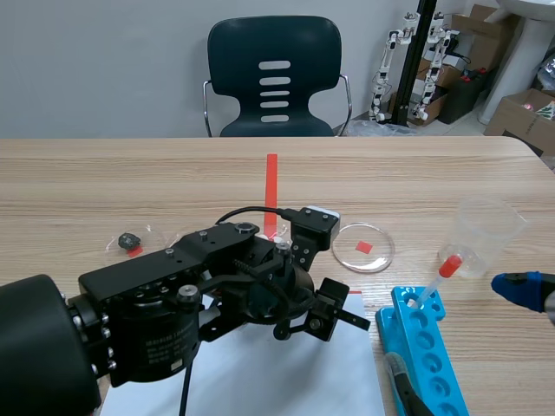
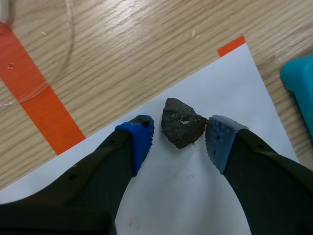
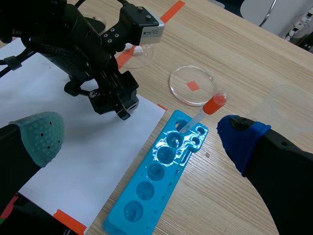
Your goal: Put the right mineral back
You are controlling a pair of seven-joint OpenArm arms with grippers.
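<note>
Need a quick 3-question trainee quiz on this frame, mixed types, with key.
1. True or false: the dark mineral lies on bare wood.
2. The right gripper is: A) open, holding nothing B) shut on the dropper C) shut on the mineral
3. Which gripper has the mineral between its jaws?
Key: 1 false, it lies on the white paper. 2 A. 3 the left gripper, jaws open either side of it.
</note>
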